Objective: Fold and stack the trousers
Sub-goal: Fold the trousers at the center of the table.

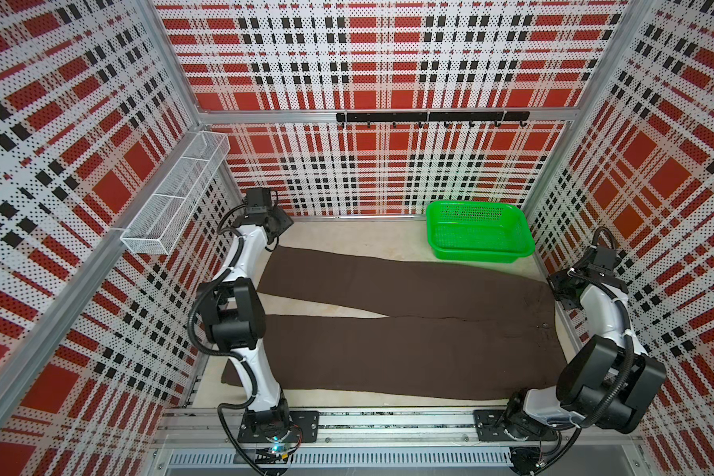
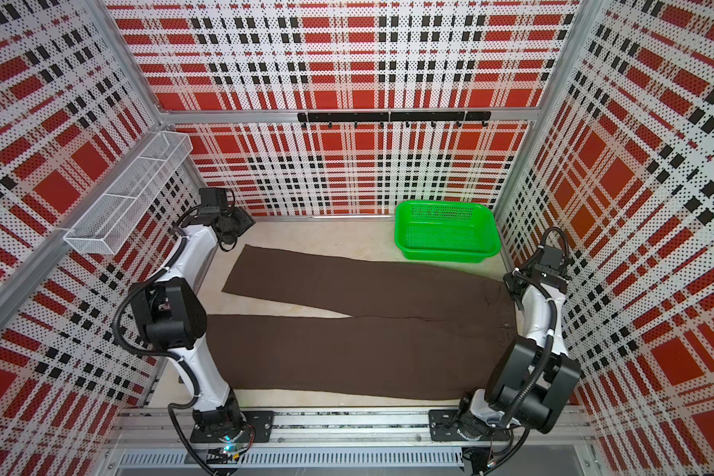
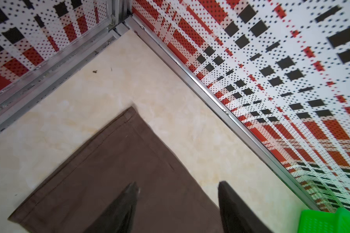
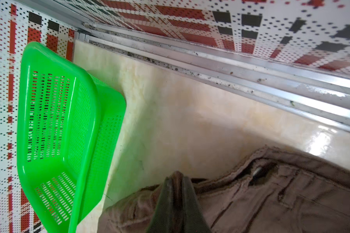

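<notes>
The dark brown trousers [image 1: 388,342] [image 2: 347,350] lie spread flat across the table, waist at the right and both legs reaching left, split in a narrow V. My left gripper [image 1: 276,227] [image 3: 178,183] hovers open over the far leg's cuff [image 3: 109,161]. One of its fingers [image 3: 129,197] is above the cloth, the other just past the leg's far edge above bare table. My right gripper [image 1: 561,293] [image 4: 177,176] is shut on the waistband's far corner, a fold of the trousers [image 4: 271,201] pinched between its tips.
A bright green mesh basket [image 1: 475,253] [image 4: 93,113] stands at the back right, close to the waist. A white wire shelf [image 1: 178,193] hangs on the left wall and a black hook rail [image 1: 431,117] on the back wall. Patterned walls enclose the table closely.
</notes>
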Controlling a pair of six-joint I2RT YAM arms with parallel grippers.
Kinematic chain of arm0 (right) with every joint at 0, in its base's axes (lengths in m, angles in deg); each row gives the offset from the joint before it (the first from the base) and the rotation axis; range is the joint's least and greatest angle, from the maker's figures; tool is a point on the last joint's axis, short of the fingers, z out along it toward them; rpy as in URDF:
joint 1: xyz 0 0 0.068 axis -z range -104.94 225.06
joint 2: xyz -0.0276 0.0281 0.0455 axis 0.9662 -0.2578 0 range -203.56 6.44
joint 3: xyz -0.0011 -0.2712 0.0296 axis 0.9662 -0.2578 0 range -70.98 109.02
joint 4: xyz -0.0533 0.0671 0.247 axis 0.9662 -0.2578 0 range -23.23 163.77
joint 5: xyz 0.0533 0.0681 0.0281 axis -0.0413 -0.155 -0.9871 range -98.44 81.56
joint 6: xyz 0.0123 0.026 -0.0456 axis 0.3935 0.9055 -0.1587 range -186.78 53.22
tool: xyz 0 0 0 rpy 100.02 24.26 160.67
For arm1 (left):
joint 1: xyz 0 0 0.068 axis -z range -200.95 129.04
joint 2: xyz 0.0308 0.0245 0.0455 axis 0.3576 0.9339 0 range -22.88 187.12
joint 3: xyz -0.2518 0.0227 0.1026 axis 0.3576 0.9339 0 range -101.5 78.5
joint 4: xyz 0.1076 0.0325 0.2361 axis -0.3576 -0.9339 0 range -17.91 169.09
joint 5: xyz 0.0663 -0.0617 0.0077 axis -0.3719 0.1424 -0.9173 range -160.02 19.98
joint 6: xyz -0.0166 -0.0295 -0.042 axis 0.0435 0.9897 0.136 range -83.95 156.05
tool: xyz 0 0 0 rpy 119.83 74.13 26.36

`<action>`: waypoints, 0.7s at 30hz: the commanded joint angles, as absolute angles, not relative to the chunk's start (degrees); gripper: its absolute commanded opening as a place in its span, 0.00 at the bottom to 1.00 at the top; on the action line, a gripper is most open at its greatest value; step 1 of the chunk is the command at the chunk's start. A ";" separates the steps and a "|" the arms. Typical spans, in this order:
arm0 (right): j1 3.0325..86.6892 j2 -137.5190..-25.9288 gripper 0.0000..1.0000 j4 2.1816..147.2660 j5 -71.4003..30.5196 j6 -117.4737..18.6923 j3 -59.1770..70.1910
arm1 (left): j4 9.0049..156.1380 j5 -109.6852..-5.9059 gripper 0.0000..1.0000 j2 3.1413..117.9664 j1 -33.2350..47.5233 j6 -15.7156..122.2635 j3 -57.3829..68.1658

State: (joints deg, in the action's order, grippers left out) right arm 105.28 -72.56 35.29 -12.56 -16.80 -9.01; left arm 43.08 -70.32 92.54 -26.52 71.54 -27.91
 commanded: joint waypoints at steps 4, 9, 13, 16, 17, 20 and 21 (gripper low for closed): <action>105.12 -67.50 0.00 34.94 -13.48 -19.28 -14.71 | 30.53 -73.86 0.67 106.69 -25.25 70.79 -45.81; 104.95 -66.89 0.00 35.29 -14.59 -20.90 -16.60 | 23.87 -74.67 0.66 119.41 -26.77 72.75 -62.04; 104.77 -64.67 0.00 34.87 -14.91 -21.67 -17.55 | 25.13 -73.95 0.65 123.50 -28.83 75.28 -63.16; 104.68 -62.56 0.00 34.37 -14.86 -22.26 -19.19 | 26.15 -73.60 0.64 125.54 -29.60 76.28 -63.18; 104.68 -61.90 0.00 33.78 -14.86 -22.55 -19.61 | 26.43 -73.54 0.64 126.16 -29.73 76.47 -63.18; 104.68 -59.89 0.00 32.95 -14.98 -23.18 -21.49 | 27.52 -74.20 0.64 127.49 -29.81 76.88 -63.36; 104.68 -59.32 0.00 32.80 -14.99 -23.41 -21.96 | 27.81 -74.16 0.64 127.95 -29.90 77.13 -63.51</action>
State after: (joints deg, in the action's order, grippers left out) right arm 104.95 -61.33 34.33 -14.99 -22.13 -20.79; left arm 27.17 -73.58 126.77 -30.23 76.02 -61.73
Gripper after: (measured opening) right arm 0.091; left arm 0.641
